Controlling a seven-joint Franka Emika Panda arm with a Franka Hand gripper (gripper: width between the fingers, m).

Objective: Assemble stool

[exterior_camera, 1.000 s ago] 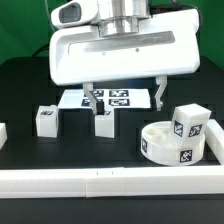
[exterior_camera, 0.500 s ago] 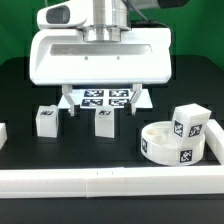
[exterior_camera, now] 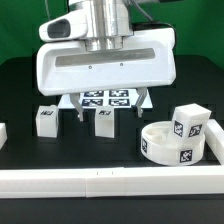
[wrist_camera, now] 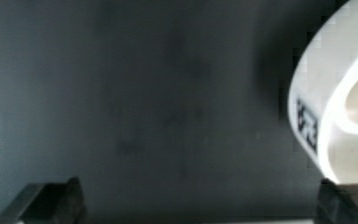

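**Hovering claw, wide open, above loose stool parts**

Claw point(exterior_camera: 110, 106) hangs above the dark bench point(exterior_camera: 20, 95), jaws spread wide, nothing between them. In the wrist view both fingertips point(wrist_camera: 51, 200) show with bare bench between.

Seat point(exterior_camera: 165, 145) lies flat at the exterior view's right, round axis vertical, hollow face up. It is clear of the claw.

First leg point(exterior_camera: 46, 120) stands at the exterior view's left, well apart from the seat. Second leg point(exterior_camera: 104, 122) stands upright below the claw, slightly taller than wide, a plain face toward the camera. Third leg point(exterior_camera: 190, 122) rests on the seat, turned corner-on. Its long axis cannot be told.

Marker board point(exterior_camera: 108, 97) lies behind the fingers. Border rail point(exterior_camera: 110, 182) runs along the near edge.
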